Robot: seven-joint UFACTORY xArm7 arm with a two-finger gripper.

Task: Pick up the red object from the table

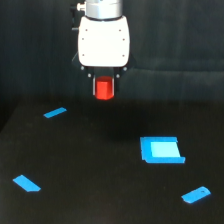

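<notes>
Though flat blue pieces lie scattered on the matte black desk (100, 165), the largest bright blue rectangle (161, 150) at middle right, my hand (104, 90) hangs well above them, clamped on the small red-orange stubby block (104, 89), upright between my fingers, clear of the desk.

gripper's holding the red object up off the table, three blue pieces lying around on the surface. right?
Not quite: the exterior view shows four blue pieces, not three: one at upper left, one at lower left, a larger square one and one at lower right. The rest holds: the gripper has the red object clamped above the table.
</notes>
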